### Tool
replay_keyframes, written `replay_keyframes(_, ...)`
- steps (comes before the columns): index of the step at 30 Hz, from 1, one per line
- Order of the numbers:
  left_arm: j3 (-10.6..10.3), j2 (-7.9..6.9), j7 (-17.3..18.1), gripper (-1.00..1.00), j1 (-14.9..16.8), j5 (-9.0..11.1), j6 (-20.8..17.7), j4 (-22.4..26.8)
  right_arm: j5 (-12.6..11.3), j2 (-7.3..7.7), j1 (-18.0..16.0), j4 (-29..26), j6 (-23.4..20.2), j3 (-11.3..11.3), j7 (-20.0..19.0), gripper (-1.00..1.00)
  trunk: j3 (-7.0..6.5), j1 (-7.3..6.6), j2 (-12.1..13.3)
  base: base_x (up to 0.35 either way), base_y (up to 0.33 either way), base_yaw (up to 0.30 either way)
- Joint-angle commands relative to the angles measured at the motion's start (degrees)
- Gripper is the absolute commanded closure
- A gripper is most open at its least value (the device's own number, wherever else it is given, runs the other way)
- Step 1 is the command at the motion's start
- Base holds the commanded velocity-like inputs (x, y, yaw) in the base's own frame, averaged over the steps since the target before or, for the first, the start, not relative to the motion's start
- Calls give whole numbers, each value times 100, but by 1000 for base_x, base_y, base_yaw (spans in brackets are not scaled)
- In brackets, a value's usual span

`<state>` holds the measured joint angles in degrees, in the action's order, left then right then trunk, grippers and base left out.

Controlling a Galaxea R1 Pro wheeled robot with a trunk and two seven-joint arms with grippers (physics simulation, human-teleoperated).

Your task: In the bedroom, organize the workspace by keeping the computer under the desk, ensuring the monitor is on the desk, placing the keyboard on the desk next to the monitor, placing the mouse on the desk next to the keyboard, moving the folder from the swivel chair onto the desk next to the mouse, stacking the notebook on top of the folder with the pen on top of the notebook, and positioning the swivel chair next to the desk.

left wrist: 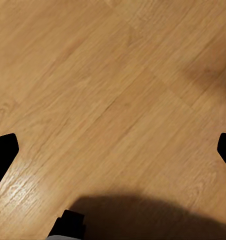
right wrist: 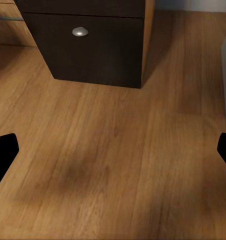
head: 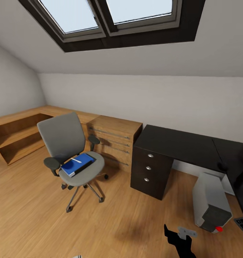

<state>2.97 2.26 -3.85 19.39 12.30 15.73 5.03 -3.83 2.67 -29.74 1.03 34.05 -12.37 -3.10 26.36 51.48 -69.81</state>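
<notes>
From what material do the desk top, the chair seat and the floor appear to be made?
The desk top looks like black laminate with little sheen. The swivel chair seat appears to be grey woven upholstery, matte. The floor seems to be varnished wood planks: grain lines and soft reflections show.

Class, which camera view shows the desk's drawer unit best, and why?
The head view: the whole drawer unit with three round knobs stands under the black desk top. The right wrist view catches its lowest drawer; the left wrist view looks at floor.
</notes>
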Motion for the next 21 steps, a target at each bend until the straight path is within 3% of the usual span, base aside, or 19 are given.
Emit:
replay_keyframes(1, 27, 3, -7, -100, 3, 0, 18, -3, -40, -1, -6, 11, 23, -8, -36, -100, -14, -23, 38, -10, -11, 4)
replay_keyframes(8, 28, 2, -6, -100, 3, 0, 18, -9, -39, -9, -6, 11, 23, -10, -37, -100, -141, -177, 319, -4, -5, -79)
replay_keyframes(21, 22, 8, -3, -100, 3, 3, 16, -16, -39, -4, -6, 11, 23, -7, -34, -100, -375, -462, 840, 0, 0, -242)
